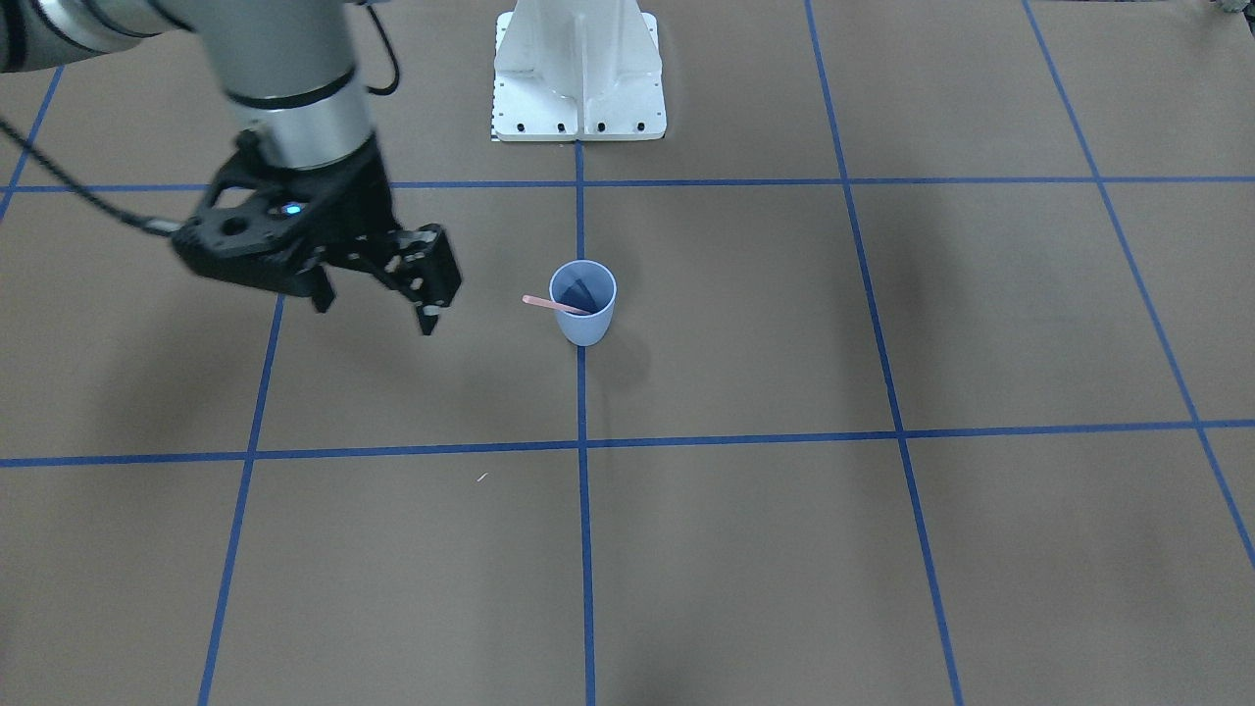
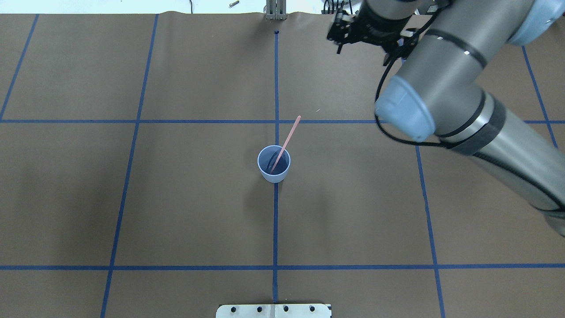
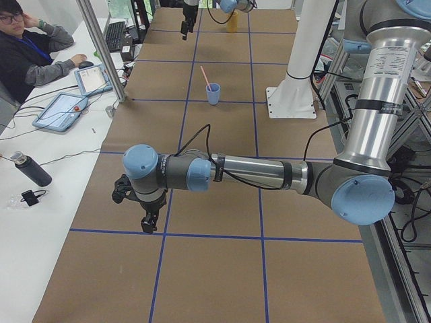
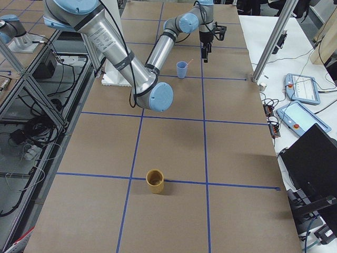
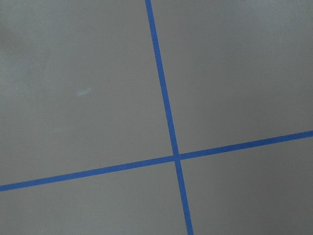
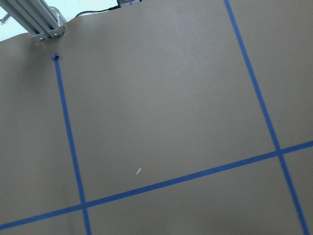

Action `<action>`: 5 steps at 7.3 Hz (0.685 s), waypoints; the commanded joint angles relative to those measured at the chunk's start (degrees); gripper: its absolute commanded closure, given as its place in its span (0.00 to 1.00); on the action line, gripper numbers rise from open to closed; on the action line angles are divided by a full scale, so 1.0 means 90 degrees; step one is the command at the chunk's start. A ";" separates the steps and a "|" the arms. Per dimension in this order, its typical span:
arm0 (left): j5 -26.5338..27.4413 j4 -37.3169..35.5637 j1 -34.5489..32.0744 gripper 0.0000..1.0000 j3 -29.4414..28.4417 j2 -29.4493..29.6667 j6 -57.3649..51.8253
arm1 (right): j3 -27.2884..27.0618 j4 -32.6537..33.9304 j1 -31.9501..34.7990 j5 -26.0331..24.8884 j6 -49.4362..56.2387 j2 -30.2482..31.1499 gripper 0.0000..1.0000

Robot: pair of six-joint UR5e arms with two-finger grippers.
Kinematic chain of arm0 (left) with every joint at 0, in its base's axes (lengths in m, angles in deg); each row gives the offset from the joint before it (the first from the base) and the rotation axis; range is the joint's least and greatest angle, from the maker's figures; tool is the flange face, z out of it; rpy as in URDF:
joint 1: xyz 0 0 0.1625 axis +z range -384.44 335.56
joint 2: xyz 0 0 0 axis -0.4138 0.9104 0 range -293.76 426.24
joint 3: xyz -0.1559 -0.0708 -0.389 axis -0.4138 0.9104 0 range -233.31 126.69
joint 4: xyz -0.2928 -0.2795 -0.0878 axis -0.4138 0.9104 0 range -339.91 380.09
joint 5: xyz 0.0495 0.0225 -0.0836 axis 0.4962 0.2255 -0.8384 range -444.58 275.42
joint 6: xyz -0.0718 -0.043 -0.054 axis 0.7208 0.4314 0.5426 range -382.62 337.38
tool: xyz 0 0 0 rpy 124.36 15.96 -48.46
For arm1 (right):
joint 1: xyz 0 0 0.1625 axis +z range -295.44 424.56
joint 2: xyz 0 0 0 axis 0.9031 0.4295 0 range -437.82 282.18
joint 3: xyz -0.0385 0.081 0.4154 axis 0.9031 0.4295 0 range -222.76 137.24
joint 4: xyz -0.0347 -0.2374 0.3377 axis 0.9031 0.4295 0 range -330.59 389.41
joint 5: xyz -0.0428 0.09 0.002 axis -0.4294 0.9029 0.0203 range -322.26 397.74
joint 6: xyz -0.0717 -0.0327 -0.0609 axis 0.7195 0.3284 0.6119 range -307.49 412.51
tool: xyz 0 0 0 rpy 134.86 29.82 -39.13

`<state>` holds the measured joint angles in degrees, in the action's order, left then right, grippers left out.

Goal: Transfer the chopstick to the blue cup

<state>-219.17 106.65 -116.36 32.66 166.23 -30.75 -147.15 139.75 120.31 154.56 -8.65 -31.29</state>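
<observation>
The right gripper (image 1: 376,312) hangs above the table (image 1: 882,549), jaws spread wide with nothing between them. It is on the side toward the edge opposite the robot, well apart from the blue cup (image 1: 586,328). The cup stands upright at the table's middle. A pink chopstick (image 1: 544,303) leans inside it, its top end poking over the rim. The left gripper (image 3: 146,222) hovers near the table's left end; how far it is open cannot be told.
</observation>
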 commanded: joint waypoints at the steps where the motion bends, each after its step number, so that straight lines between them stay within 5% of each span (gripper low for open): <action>1: 0.0013 -0.0680 -0.0021 0.01 0.0241 -0.0074 -0.0276 | -0.0003 -0.0014 0.1515 0.1019 0.2614 0.1027 0.00; 5: -0.0026 -0.0547 -0.0060 0.01 0.1257 -0.1068 -0.0327 | -0.0002 -0.0092 0.3167 0.1443 0.6435 0.3193 0.00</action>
<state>-219.19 100.95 -116.76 41.55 159.39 -33.63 -147.08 139.19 144.22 167.00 38.61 -9.52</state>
